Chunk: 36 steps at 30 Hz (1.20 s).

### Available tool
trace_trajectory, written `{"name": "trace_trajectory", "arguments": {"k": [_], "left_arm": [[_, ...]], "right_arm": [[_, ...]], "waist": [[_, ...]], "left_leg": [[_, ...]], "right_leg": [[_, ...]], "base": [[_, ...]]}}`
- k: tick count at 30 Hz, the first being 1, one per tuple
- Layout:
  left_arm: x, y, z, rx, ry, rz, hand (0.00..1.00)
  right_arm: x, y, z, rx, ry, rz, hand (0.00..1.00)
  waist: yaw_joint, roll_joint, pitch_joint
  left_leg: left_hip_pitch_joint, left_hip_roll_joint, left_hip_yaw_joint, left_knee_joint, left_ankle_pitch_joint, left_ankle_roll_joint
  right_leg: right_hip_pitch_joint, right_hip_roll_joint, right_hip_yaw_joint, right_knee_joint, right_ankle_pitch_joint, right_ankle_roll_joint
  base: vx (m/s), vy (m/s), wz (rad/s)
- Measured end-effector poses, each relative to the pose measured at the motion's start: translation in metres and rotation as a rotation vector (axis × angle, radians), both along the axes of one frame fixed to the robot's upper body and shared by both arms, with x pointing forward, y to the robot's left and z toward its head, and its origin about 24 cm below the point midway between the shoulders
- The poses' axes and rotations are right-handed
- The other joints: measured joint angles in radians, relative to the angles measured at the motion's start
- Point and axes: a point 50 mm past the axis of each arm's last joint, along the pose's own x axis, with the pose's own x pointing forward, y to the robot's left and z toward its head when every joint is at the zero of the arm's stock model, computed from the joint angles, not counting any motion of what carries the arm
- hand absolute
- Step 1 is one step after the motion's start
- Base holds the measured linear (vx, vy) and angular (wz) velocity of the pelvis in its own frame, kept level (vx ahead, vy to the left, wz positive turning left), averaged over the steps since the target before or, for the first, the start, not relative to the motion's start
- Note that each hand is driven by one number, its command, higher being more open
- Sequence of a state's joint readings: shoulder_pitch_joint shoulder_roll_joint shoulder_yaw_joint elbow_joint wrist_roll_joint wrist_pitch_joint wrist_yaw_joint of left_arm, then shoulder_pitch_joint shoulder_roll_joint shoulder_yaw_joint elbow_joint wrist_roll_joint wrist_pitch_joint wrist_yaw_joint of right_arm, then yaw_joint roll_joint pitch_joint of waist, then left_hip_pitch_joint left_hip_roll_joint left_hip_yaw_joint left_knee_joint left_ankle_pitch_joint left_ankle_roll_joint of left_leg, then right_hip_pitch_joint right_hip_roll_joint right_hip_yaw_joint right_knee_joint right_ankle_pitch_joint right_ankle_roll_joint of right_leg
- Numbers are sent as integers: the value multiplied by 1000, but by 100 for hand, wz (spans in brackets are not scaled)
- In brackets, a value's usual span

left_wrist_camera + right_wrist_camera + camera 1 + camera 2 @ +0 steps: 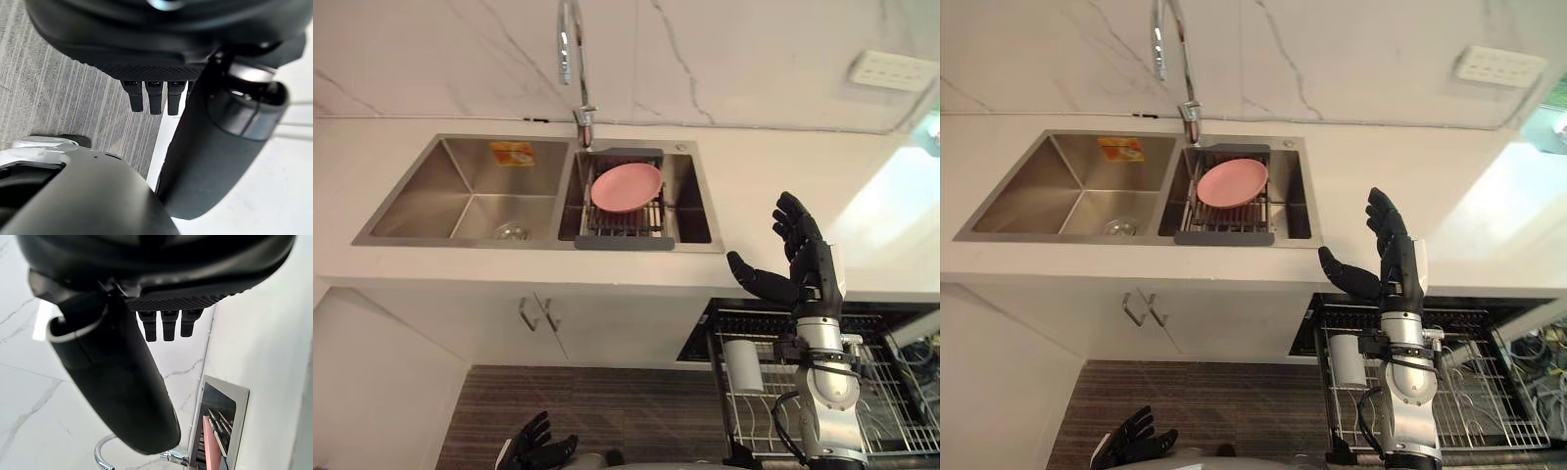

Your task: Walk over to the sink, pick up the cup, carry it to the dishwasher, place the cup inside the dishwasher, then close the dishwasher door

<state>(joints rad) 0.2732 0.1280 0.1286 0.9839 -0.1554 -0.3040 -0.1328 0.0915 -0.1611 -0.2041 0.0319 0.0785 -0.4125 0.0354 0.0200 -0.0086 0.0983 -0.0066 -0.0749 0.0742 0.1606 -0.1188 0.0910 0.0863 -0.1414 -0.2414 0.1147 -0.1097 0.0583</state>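
A white cup [742,364] stands upright in the pulled-out wire rack [891,411] of the open dishwasher, at its left end under the counter edge. My right hand [803,259] is raised above that rack, in front of the counter, open with fingers spread and thumb out, holding nothing. It is above the cup and to its right, apart from it. In the right wrist view its fingers [166,325] hang straight beside the thumb [117,382]. My left hand [536,446] hangs low over the floor, open and empty.
A steel double sink [470,196] is set in the white counter, with a tall faucet [573,59] behind it. A pink plate [626,186] leans in a rack over the right basin. White cabinet doors [533,315] are below. A wall outlet [894,70] is at far right.
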Motion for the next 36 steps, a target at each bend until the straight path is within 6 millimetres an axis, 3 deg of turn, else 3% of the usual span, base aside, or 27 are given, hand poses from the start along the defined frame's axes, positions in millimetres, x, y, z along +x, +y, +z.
{"name": "trace_trajectory", "arguments": {"k": [3,6,8,9,11,13,19,21,24,25,26,27,31,33,34,36], "left_arm": [[2,-2,0,4,-6,-17,90],[4,-3,1,8,-18,-25,90],[6,-6,1,4,-20,-35,90],[5,-8,0,-1,-19,-33,90],[4,-12,-1,-13,-12,-28,90],[1,-12,-2,-15,-1,-25,90],[2,-14,-2,-18,-10,-25,90],[1,-13,-2,-18,-10,-25,90],[-3,-9,-1,-11,-1,-32,90],[-4,-8,-1,-6,0,-32,90],[-5,-7,-1,-4,3,-30,90],[-7,-6,-1,0,10,-29,90],[-5,-2,-1,9,12,-25,90],[-7,1,-1,12,19,-26,90],[-11,2,-1,13,28,-22,90],[-14,2,-1,10,35,-17,90]], "right_arm": [[5,1,1,6,-4,3,90],[8,2,4,5,-20,7,90],[8,-2,6,0,-24,-9,90],[8,-3,6,-2,-24,-14,90],[2,-9,13,-14,-44,-42,90],[-2,-13,17,-22,-57,-60,90],[-2,-11,17,-20,-57,-45,90],[-1,-10,16,-19,-56,-35,90],[-4,-9,13,-1,-45,-31,90],[-6,-9,11,4,-38,-36,90],[-6,-9,10,6,-34,-37,90],[-8,-6,3,18,-10,-34,90],[-8,0,2,16,-15,-5,90],[-7,-1,5,4,-30,3,90],[-7,-2,7,-9,-43,7,90],[-8,-2,8,-11,-49,3,90]], "waist": [[27,3,2],[27,5,2],[19,24,2],[17,30,-1],[11,49,-4],[15,61,-7],[23,56,-5],[25,43,1],[8,22,3],[7,7,5],[5,7,5],[-15,11,8],[-11,12,19],[-9,5,18],[-13,-4,14],[-23,-14,-3]], "left_leg": [[-4,12,-9,35,-12,-19],[-20,17,-8,62,-22,-35],[-41,22,-13,77,-34,-47],[-47,26,-7,82,-50,-39],[-72,87,111,126,-72,-59],[-90,122,158,177,-79,-63],[-62,95,145,130,-49,-60],[-52,84,150,116,-50,-58],[-33,28,151,110,-82,-33],[-18,2,148,94,-89,-24],[-16,-2,146,93,-92,-18],[13,3,114,81,-93,-6],[70,45,61,69,-122,-7],[92,56,35,82,-155,-21],[108,57,2,122,-192,-50],[129,62,-39,162,-242,-71]], "right_leg": [[17,11,18,4,-3,4],[18,15,22,7,-17,19],[11,18,12,24,-28,25],[7,19,10,30,-36,21],[9,28,4,22,-44,15],[10,33,2,28,-40,8],[10,7,-10,47,-45,22],[-2,-9,-5,84,-78,20],[-42,-87,-15,227,-172,57],[-101,-127,-8,377,-187,48],[-148,-143,5,473,-176,32],[-236,-141,36,633,-161,-17],[-295,-25,22,446,-172,-21],[-359,5,33,399,-131,-10],[-382,20,51,375,-86,-29],[-363,18,41,363,17,-54]], "base": [[24,-61,19],[-59,-52,8],[-137,-49,14],[-160,-38,15],[-74,-44,21],[29,-15,13],[18,-3,8],[-22,9,0],[19,65,10],[87,60,13],[154,72,28],[151,65,36],[253,-8,35],[294,-81,55],[376,-137,71],[486,-183,83]]}}
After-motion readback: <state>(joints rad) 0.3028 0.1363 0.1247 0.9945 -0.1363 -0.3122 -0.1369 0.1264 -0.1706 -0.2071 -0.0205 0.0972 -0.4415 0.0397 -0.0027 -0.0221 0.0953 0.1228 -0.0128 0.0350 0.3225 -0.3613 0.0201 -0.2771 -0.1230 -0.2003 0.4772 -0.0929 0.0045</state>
